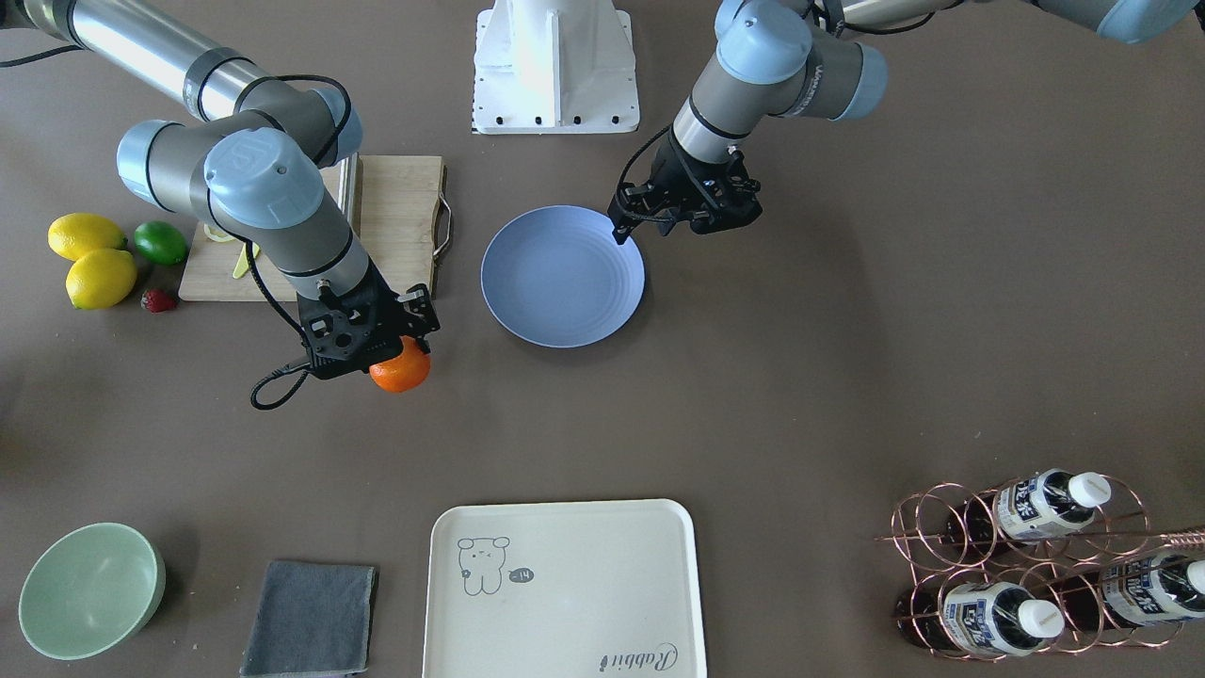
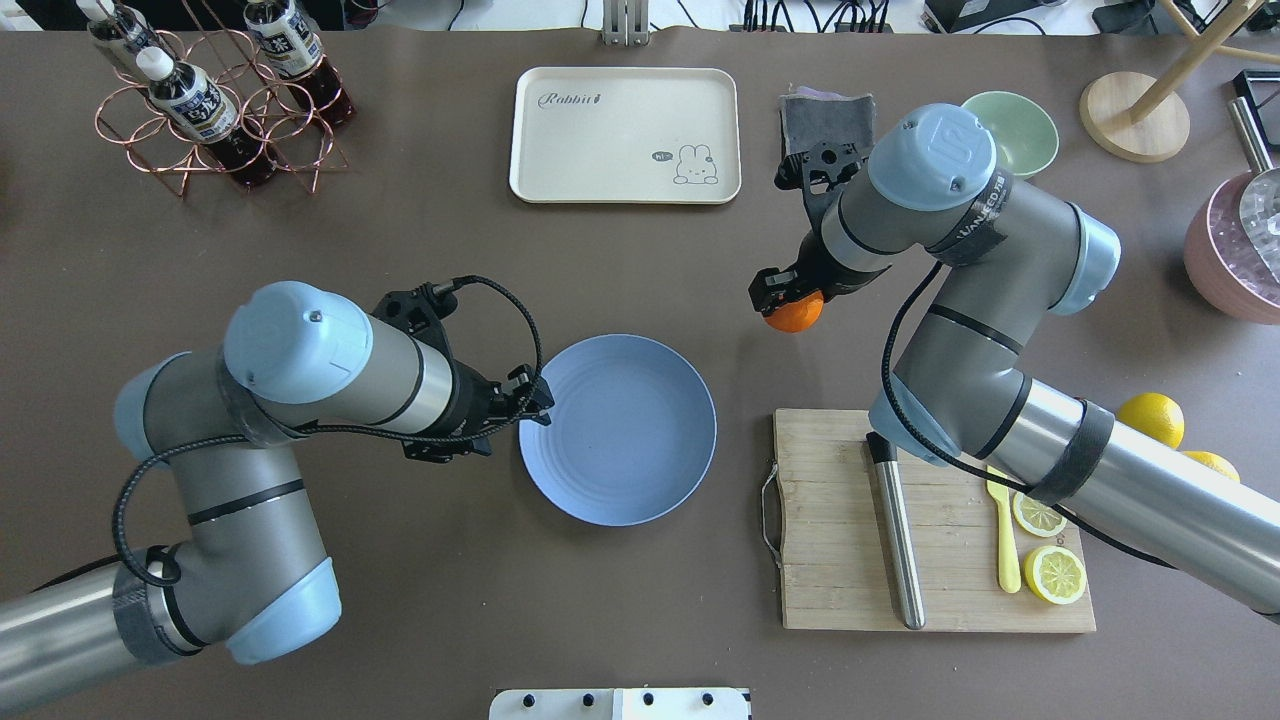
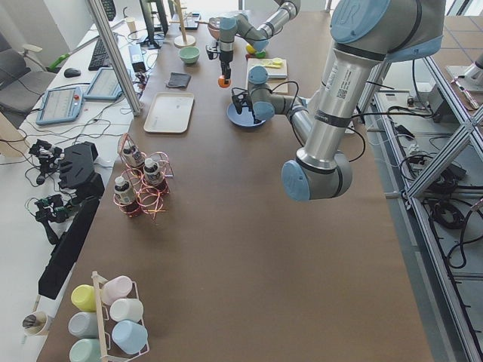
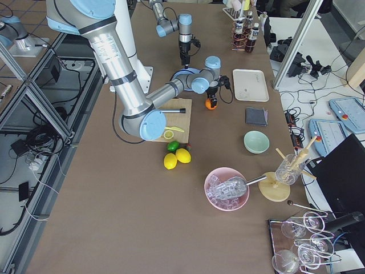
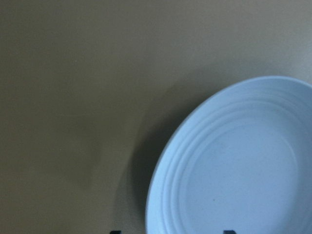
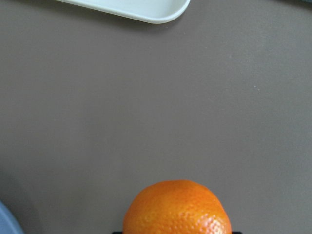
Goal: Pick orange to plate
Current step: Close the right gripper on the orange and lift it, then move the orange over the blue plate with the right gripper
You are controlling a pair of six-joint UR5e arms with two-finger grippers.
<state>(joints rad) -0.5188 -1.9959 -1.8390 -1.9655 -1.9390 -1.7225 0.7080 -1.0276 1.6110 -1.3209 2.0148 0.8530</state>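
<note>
The orange (image 1: 403,372) (image 2: 797,316) sits between the fingers of my right gripper (image 1: 395,363) (image 2: 790,300), which is shut on it. It fills the bottom of the right wrist view (image 6: 178,207), with bare table beyond it. It does not touch the table. The periwinkle-blue plate (image 1: 563,278) (image 2: 618,430) lies empty at the table's middle, a short way from the orange. My left gripper (image 1: 621,228) (image 2: 535,400) hovers at the plate's rim (image 5: 161,195), open, with nothing in it.
A wooden cutting board (image 2: 830,520) with a steel rod and lemon slices lies beside the plate. Two lemons (image 1: 89,254), a lime (image 1: 160,242) and a strawberry (image 1: 158,300) lie beyond it. A cream tray (image 1: 565,589), green bowl (image 1: 89,589), grey cloth (image 1: 309,617) and bottle rack (image 1: 1036,565) line the far side.
</note>
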